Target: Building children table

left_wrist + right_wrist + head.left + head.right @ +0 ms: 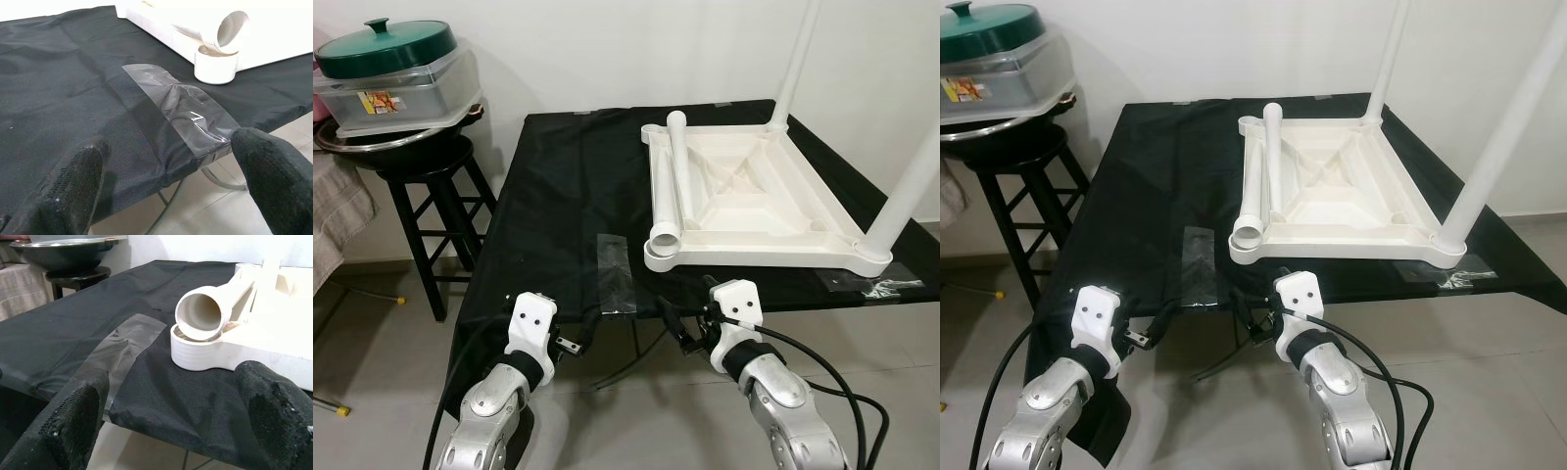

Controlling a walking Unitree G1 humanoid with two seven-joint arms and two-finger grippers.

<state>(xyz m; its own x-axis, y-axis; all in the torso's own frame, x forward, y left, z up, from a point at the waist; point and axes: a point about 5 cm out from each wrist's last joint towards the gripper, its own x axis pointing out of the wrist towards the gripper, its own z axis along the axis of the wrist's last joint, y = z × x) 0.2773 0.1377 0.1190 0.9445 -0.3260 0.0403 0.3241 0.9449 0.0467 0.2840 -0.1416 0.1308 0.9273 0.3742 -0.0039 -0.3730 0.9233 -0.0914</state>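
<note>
Left eye view: right claw [683,331] open below tabletop [754,196].

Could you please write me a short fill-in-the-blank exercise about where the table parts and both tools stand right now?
1. The white tabletop lies ____ on the black cloth, with two legs already standing up from it.
2. A loose leg lies along the tabletop's ____ edge, as the robot sees it.
3. Strips of clear ____ hold the cloth's front edge.
4. The left tool and the right tool are both ____ and hold nothing.

Missing words: upside down; left; tape; open
</note>
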